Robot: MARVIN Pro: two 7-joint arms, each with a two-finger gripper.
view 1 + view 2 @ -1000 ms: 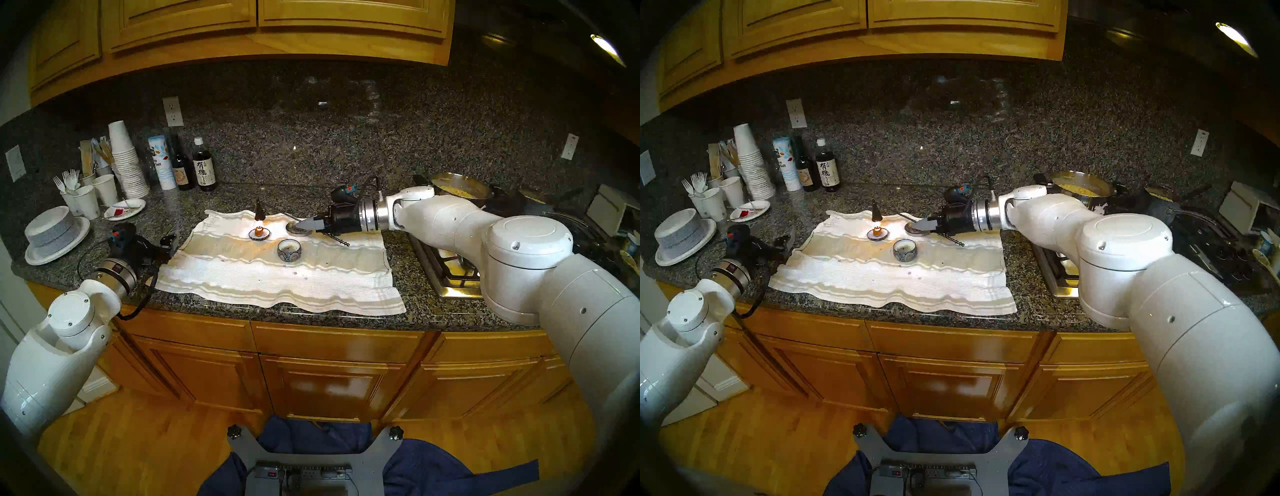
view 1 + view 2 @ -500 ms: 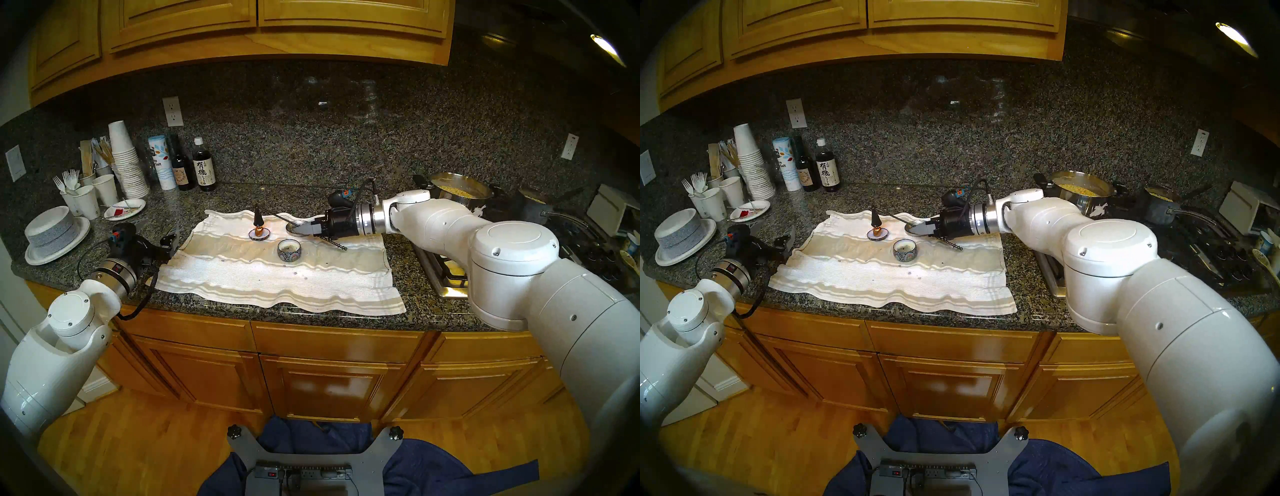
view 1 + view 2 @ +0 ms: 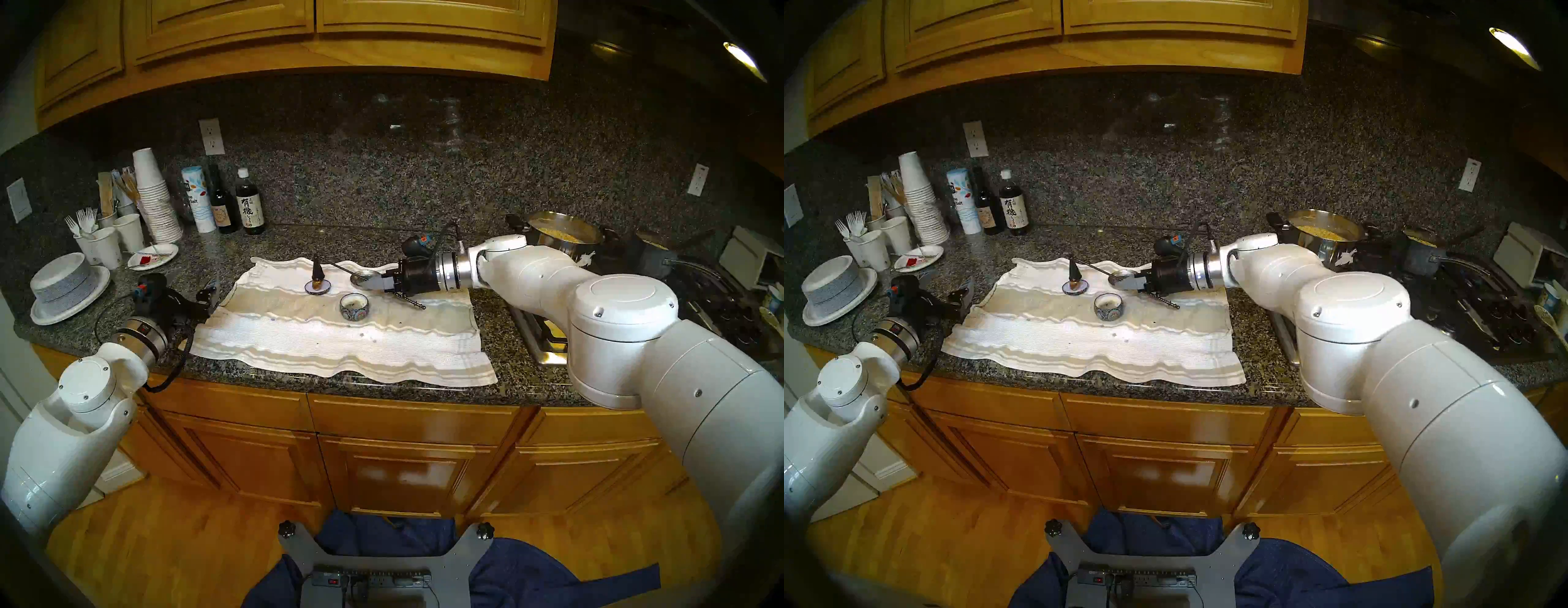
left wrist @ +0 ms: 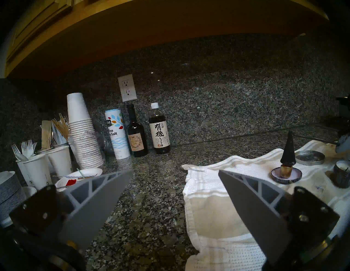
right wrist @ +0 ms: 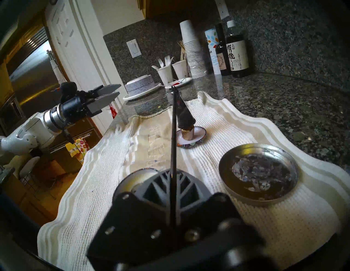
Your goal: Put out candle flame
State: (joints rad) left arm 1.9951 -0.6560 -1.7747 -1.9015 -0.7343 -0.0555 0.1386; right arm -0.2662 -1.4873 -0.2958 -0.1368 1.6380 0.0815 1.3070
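A short amber candle (image 3: 316, 284) stands on a small saucer (image 3: 326, 289) at the back of the white towel (image 3: 339, 339). The black cone of a candle snuffer (image 3: 317, 269) rests over the candle's top, and no flame shows. In the right wrist view the cone (image 5: 182, 113) covers the candle (image 5: 187, 133). My right gripper (image 3: 370, 280) is shut on the snuffer's thin handle (image 5: 172, 151), to the right of the candle. My left gripper (image 3: 208, 293) hovers open at the towel's left edge, holding nothing.
A patterned bowl (image 3: 354, 306) and a flat metal dish (image 3: 364, 277) sit on the towel close to the right gripper. Bottles (image 3: 250, 208), paper cups (image 3: 155, 199) and stacked plates (image 3: 63, 284) crowd the left counter. A pot (image 3: 564, 233) stands on the stove to the right.
The right gripper tipped the snuffer down, so the cone dropped from above the candle onto it. The flame and its glow, seen a second ago, are gone. The left arm stayed still.
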